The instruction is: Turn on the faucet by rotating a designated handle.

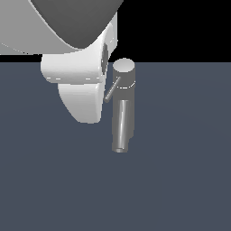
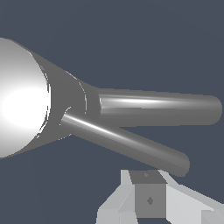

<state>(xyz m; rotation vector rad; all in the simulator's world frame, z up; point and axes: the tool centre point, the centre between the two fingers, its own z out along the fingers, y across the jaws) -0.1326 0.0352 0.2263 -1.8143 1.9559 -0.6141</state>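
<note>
Ext. view: big white hand (image 1: 83, 97) fills upper left, arm cut off by frame top; only one finger visible, can't tell if spread or closed. Faucet (image 1: 122, 90) stands just right of it on dark table (image 1: 180, 180), handle (image 1: 112, 90) angling toward hand, tip near or touching.

Wrist view: cap glare hides detail; handle (image 2: 127, 142) beside spout (image 2: 162, 108), one finger (image 2: 148, 199) near the handle tip.

The exterior view looks obliquely down, fairly near, on the grey metallic upright faucet (image 1: 122, 90). The wrist view sits very close (apparently above its round cap), sharing that faucet (image 2: 65, 109).
</note>
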